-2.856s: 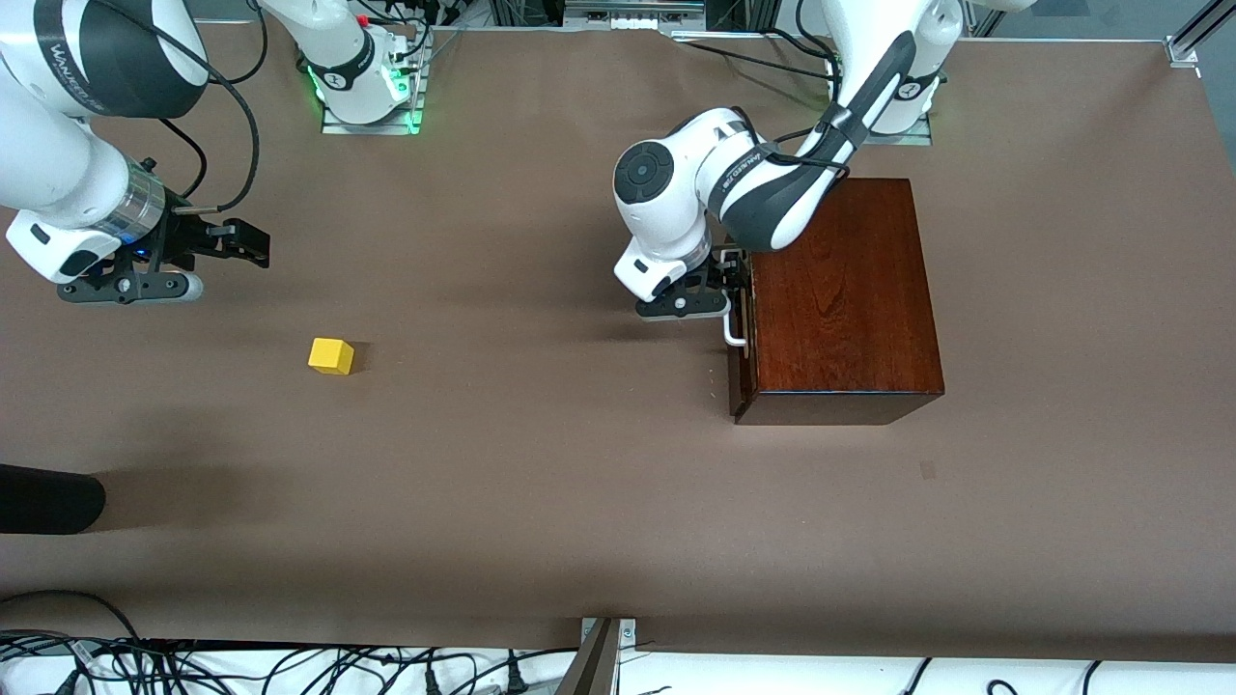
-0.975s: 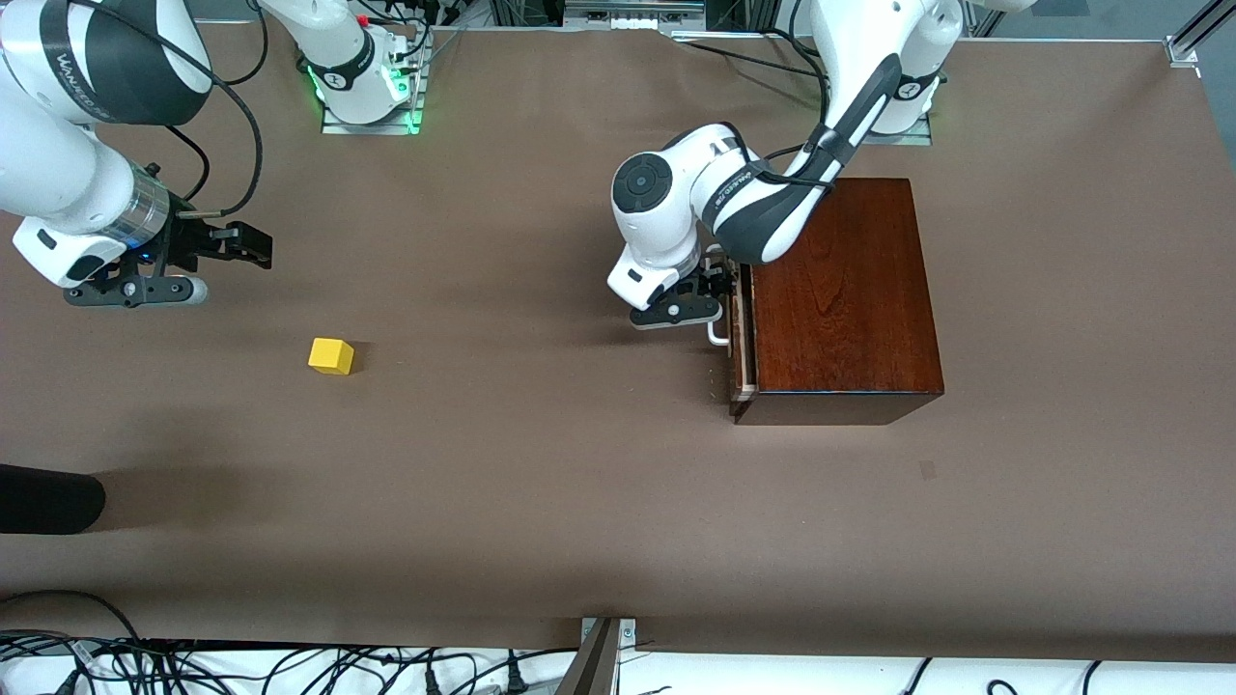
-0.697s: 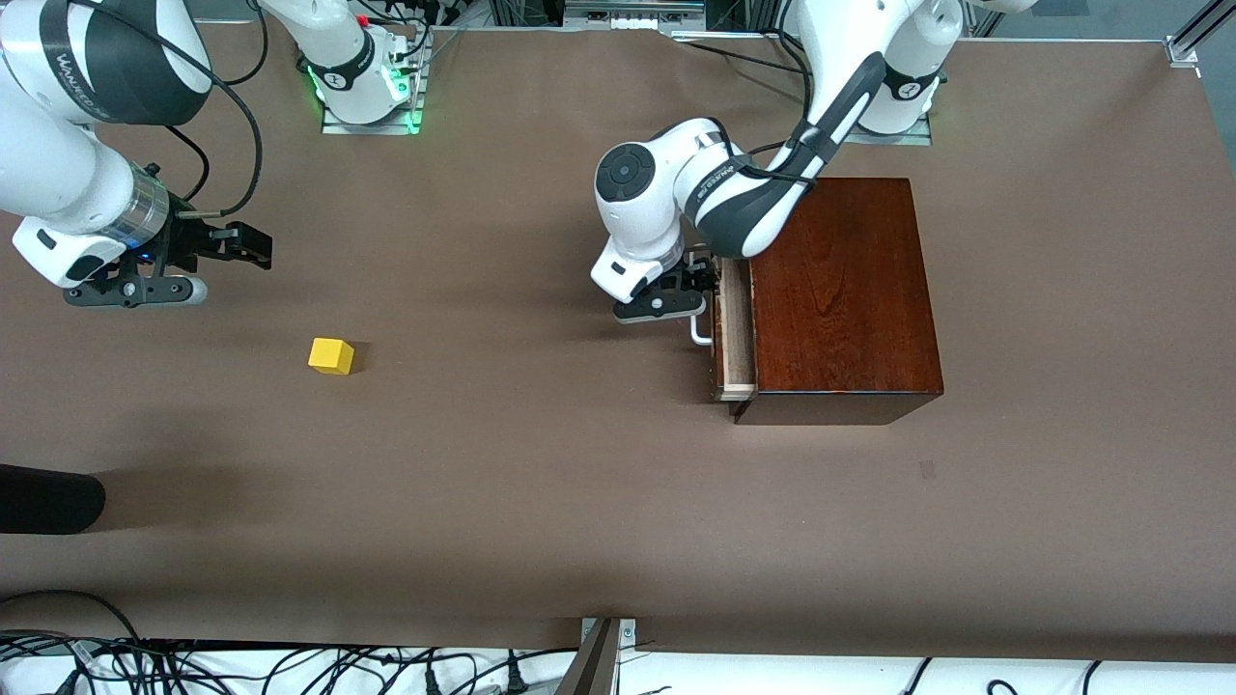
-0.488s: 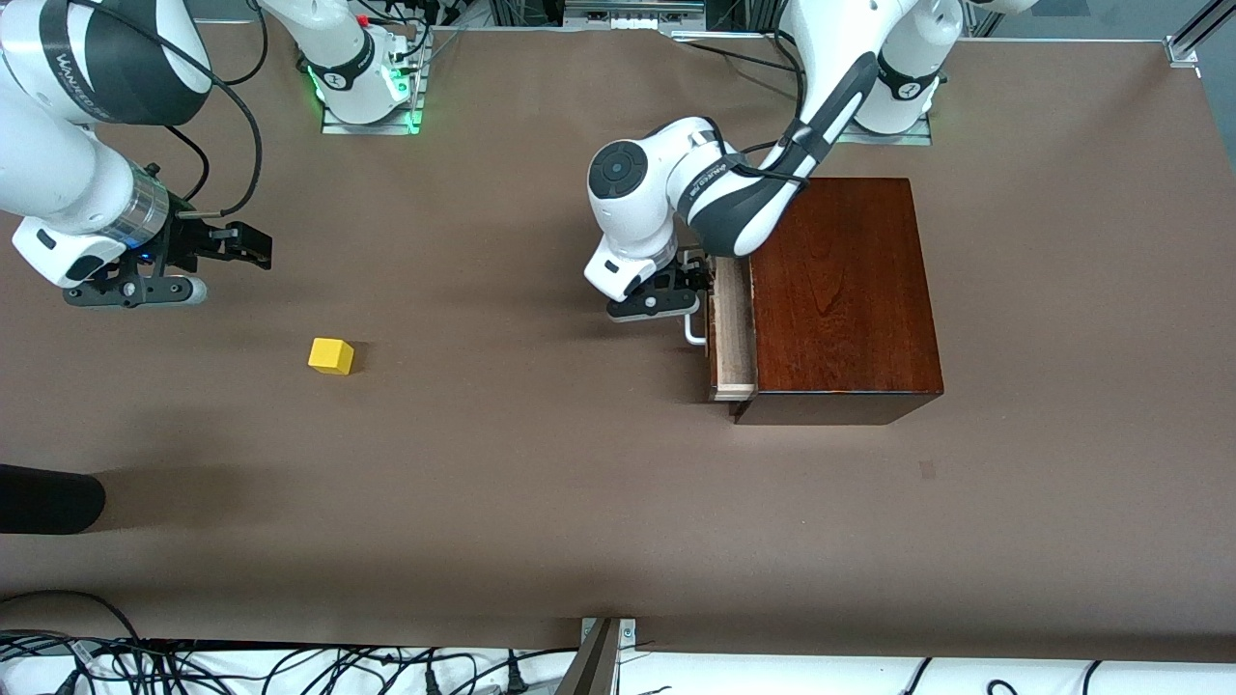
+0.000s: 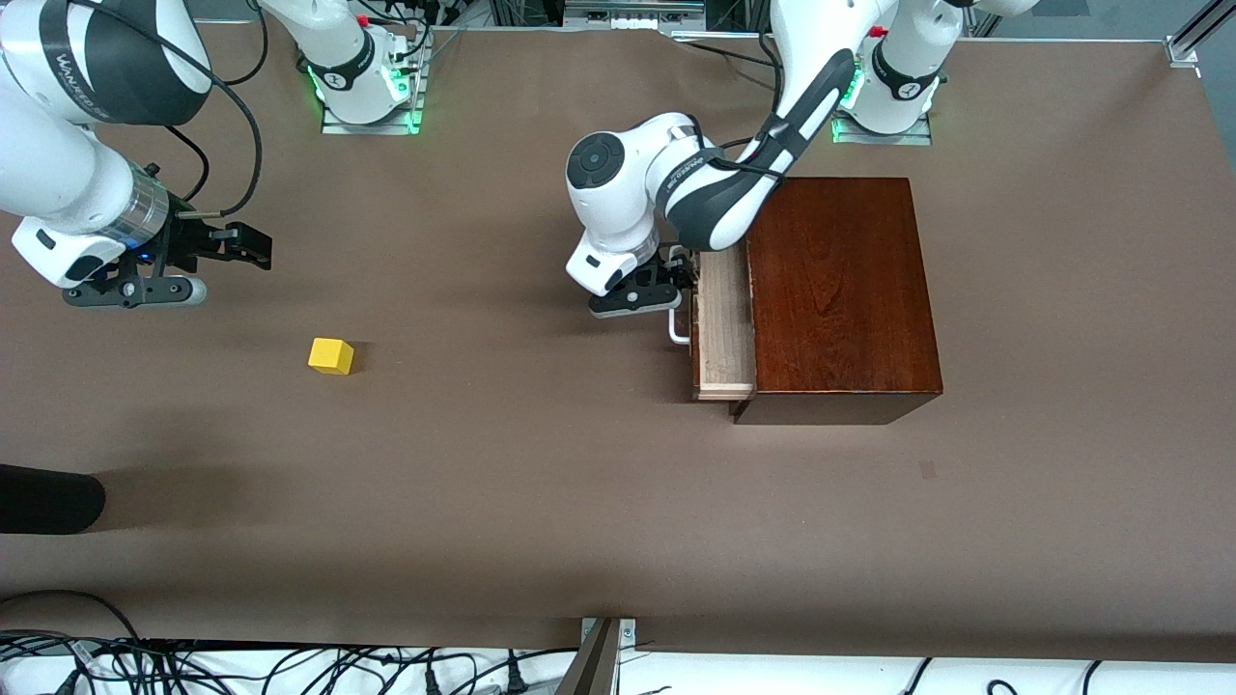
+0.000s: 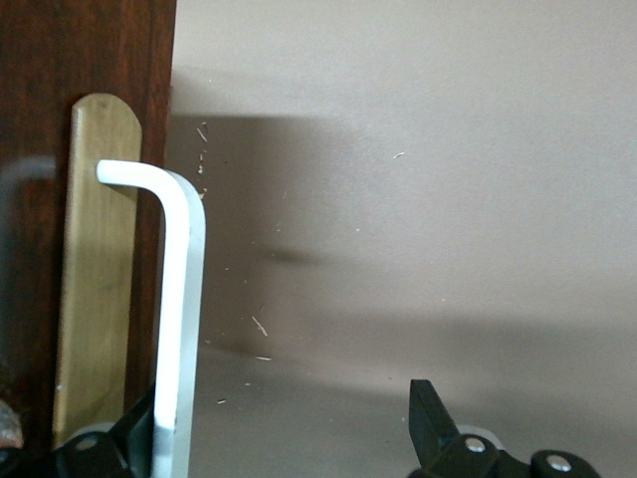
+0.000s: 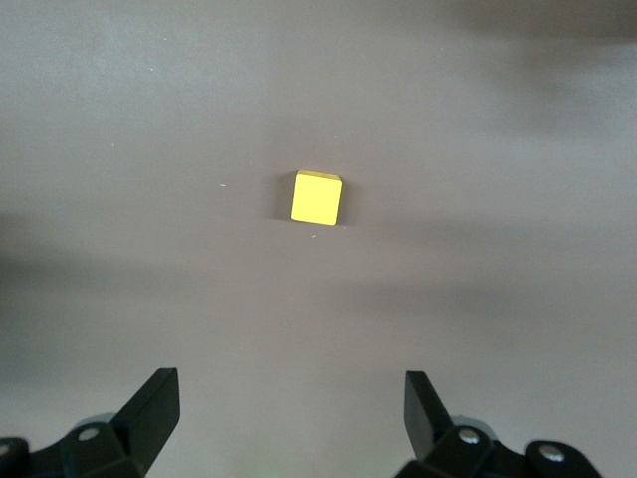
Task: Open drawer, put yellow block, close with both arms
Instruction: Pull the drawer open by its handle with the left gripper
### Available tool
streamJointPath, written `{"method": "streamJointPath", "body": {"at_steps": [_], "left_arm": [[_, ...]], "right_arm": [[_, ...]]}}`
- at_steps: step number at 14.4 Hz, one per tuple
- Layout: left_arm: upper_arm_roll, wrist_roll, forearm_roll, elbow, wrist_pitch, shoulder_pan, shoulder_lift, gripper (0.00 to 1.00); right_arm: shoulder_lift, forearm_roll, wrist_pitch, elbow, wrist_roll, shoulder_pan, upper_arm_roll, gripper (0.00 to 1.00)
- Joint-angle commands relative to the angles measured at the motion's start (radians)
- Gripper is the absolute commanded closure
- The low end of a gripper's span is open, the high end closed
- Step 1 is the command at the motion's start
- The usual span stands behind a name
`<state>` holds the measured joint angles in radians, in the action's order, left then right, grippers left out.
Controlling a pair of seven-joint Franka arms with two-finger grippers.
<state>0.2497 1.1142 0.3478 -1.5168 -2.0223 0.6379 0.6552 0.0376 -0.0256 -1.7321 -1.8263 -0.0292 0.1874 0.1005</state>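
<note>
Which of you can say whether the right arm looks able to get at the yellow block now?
Probably yes: the right gripper hangs open above bare table, nothing between it and the yellow block.

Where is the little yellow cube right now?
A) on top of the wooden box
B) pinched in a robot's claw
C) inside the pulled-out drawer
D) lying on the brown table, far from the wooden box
D: the small yellow cube lies alone on the brown table, toward the right arm's end, well away from the dark wooden box.

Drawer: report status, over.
Left claw open, one finger hooked inside white handle. Drawer partly out. Right claw open, waiting above yellow block. Nothing in the way.
</note>
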Motion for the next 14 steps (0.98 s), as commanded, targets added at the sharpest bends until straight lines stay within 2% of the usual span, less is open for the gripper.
{"method": "streamJointPath", "body": {"at_steps": [1,6,14], "left_arm": [[-0.003,0.062,-0.082,0.107,-0.018,0.095,0.058,0.00],[-0.050,0.070,-0.096,0.136,-0.019,0.163,0.076,0.00],[-0.067,0.085,-0.132,0.201,-0.019,0.203,0.106,0.00]], "right_arm": [[0.004,-0.014,-0.009,0.002,0.000,0.001,0.001,0.00],[0.008,-0.014,-0.012,0.002,0.000,0.001,0.001,0.00],[0.010,-0.014,-0.020,0.002,0.000,0.001,-0.001,0.00]]}}
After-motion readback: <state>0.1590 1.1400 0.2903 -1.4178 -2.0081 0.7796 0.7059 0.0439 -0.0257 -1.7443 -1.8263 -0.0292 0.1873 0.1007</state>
